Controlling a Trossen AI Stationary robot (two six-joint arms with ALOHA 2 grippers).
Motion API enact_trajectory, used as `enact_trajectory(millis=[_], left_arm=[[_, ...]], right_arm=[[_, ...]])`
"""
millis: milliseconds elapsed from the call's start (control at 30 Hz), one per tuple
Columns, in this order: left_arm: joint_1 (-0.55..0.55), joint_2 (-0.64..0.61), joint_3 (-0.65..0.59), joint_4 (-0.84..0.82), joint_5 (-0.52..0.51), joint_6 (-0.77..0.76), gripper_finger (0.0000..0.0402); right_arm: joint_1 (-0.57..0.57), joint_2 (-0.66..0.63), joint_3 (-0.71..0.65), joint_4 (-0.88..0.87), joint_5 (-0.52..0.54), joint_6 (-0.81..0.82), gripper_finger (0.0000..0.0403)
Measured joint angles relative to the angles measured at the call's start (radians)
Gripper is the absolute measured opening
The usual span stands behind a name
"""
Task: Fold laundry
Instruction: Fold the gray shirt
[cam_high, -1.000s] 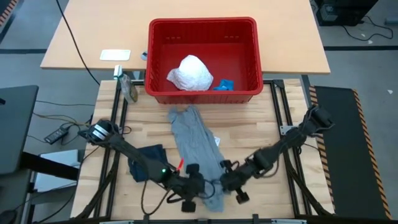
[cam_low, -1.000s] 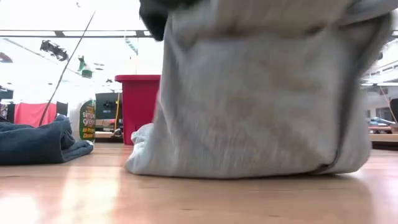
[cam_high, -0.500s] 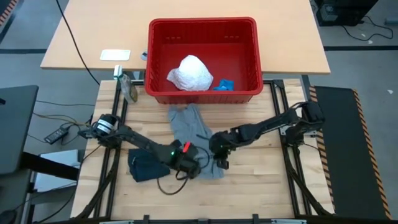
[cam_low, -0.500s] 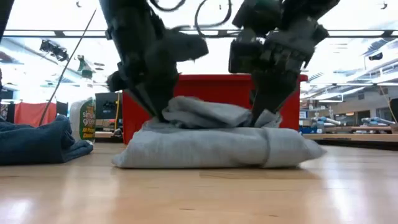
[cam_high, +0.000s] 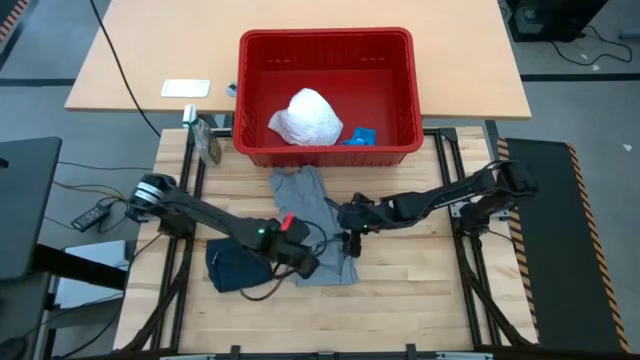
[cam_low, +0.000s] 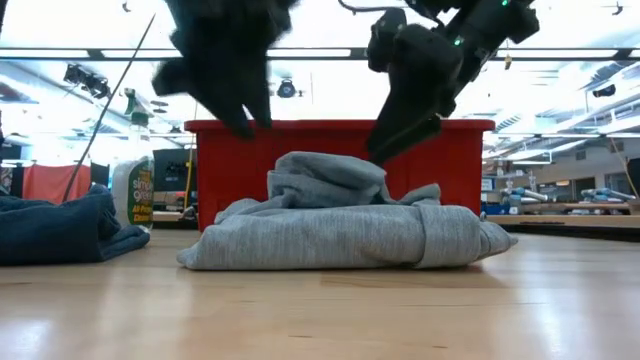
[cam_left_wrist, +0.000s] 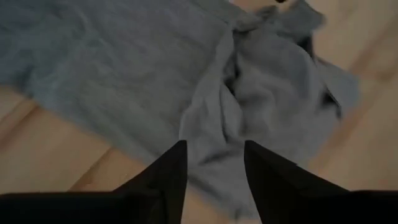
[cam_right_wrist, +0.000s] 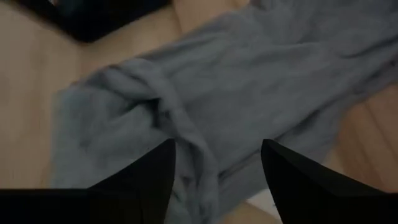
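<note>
High view: the soft grey cloth piece (cam_high: 312, 225) lies on the pale wooden bench (cam_high: 400, 290), doubled over on itself, between the two arms. The left claw (cam_high: 300, 258) sits at the cloth's near left corner; the right claw (cam_high: 350, 240) sits at its right edge. Just outside the left claw lies the dark navy cloth piece (cam_high: 232, 268), folded into a compact packet. Well beyond both claws stands the red plastic basket (cam_high: 402, 60), with the white crinkly cloth piece (cam_high: 306, 116) inside it as a rounded heap.

Low view: the grey cloth shows as a flat folded slab with a loose ridge bunched on top. Both claws hang just above that ridge and appear clear of it, though blur on the left one makes this less than certain. The navy piece sits off to the side as a low packet.

Left wrist view: the left claw's fingers (cam_left_wrist: 168, 180) stand apart with nothing between them; grey cloth lies beneath and ahead.

Right wrist view: the right claw's fingers (cam_right_wrist: 149, 174) stand wide apart, also empty, over a rumpled fold of the grey cloth.

Assessment: the grey piece carries one fold, laid but untidy, and has been let go. It likely needs smoothing or a further fold. The navy piece looks neatly folded. The white piece is not yet out of the basket. Roughly the middle of the job.
</note>
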Motion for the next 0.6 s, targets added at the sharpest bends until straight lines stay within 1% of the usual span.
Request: enact_trajectory(millis=[67,200,267,367,467,533,600], left_arm=[[-0.03,-0.037,0.0,-0.019,-0.006,0.013,0.0161],[-0.113,-0.08,-0.002,-0.007,-0.005,0.102,0.0158],[-0.155,-0.076,-0.003,-0.034,0.002,0.115,0.015],[-0.193,-0.045,-0.005,-0.048,0.015,0.105,0.0138],[-0.22,-0.017,-0.005,-0.019,0.004,0.047,0.0127],[-0.229,-0.007,-0.005,0.022,-0.013,0.013,0.0123],[-0.226,0.0,-0.005,0.062,-0.02,0.012,0.0122]], right_arm=[[0.02,-0.02,0.0,-0.02,-0.045,-0.005,0.0235],[0.072,-0.027,0.0,0.003,-0.25,-0.016,0.0215],[0.107,0.0,0.0,0.034,-0.309,-0.001,0.0203],[0.167,0.063,0.0,0.087,-0.298,0.031,0.019],[0.199,0.132,0.0,0.18,-0.273,0.01,0.0185],[0.193,0.166,0.0,0.223,-0.233,-0.007,0.0184],[0.166,0.185,0.0,0.23,-0.18,-0.033,0.0184]])
